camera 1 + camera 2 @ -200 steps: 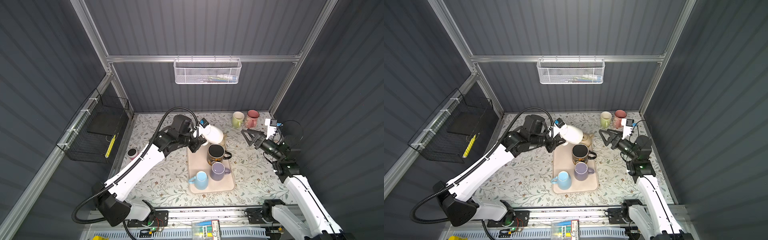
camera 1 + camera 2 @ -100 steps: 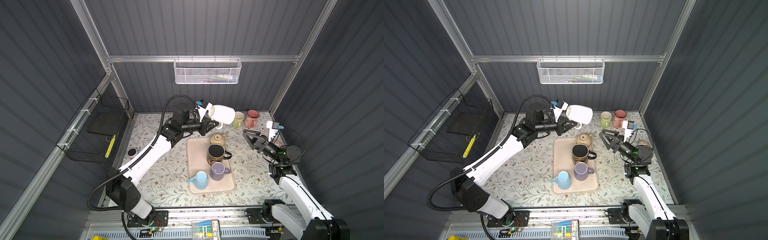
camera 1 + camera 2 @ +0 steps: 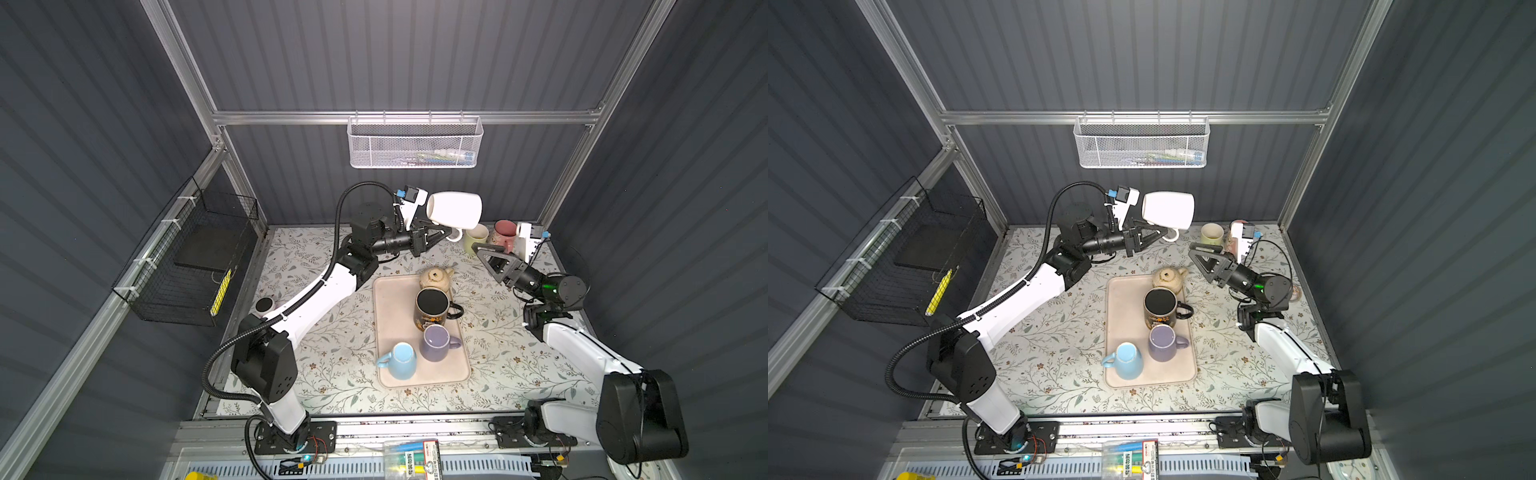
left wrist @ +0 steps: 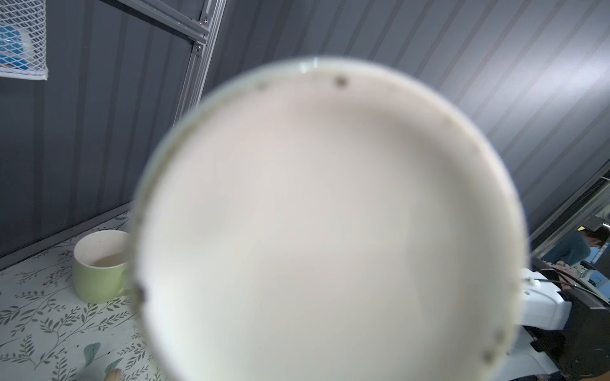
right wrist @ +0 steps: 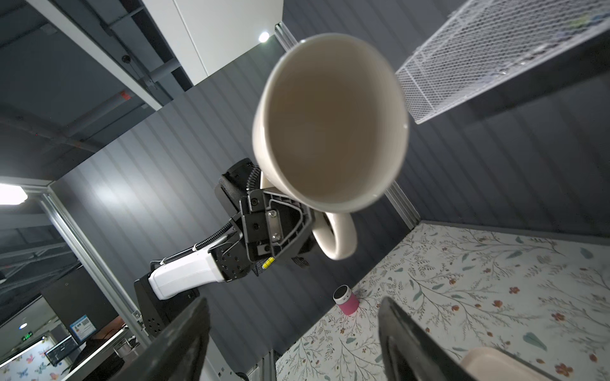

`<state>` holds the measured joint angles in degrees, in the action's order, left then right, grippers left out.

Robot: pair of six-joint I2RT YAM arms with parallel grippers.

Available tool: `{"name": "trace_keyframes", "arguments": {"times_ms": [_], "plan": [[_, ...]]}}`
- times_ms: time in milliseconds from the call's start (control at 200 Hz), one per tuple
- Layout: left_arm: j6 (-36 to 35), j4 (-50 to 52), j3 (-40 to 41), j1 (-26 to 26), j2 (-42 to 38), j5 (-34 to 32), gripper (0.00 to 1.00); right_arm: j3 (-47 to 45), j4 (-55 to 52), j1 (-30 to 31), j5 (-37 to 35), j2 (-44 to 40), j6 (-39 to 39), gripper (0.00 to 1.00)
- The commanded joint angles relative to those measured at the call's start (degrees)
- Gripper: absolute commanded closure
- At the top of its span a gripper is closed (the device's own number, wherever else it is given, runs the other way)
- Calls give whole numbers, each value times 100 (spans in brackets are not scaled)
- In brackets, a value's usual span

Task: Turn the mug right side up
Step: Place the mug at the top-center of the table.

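The white mug (image 3: 455,210) hangs high over the back of the table, lying on its side with its mouth toward the right arm. My left gripper (image 3: 445,233) is shut on the mug's handle (image 5: 336,237), under the body. In the left wrist view the mug's base (image 4: 330,214) fills the picture and hides the jaws. The right wrist view looks straight into the mug's open mouth (image 5: 330,125). My right gripper (image 3: 483,255) stands open and empty, below and to the right of the mug, pointing at it.
A beige tray (image 3: 390,299) holds a teapot (image 3: 434,278), a black mug (image 3: 432,307), a purple mug (image 3: 436,343) and a blue mug (image 3: 401,361). A green mug (image 3: 476,237) and a pink mug (image 3: 505,230) stand at the back right. A small pink cylinder (image 3: 264,305) sits far left.
My left arm has lifted the white mug from low by the tray up toward the back wall, tipping it onto its side. The right gripper has tilted up toward it.
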<state>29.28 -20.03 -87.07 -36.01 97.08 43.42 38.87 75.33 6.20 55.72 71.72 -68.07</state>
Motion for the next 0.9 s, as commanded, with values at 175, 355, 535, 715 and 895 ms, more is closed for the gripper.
{"name": "trace_keyframes", "arguments": {"times_ms": [175,355,535,715,895], "plan": [[664,-1388,-188,15,47,261,100,630,-241,300,-63,283,456,30],[1144,-1982,-111,15,127,346,100,799,-263,339,-137,426,514,32],[1553,-2397,-77,15,220,415,100,1001,-284,338,-134,526,550,34],[1971,-2769,-21,15,369,402,100,1183,-246,338,-107,645,572,41],[2156,-2842,29,12,430,369,100,1345,-246,338,-104,728,611,48]]}}
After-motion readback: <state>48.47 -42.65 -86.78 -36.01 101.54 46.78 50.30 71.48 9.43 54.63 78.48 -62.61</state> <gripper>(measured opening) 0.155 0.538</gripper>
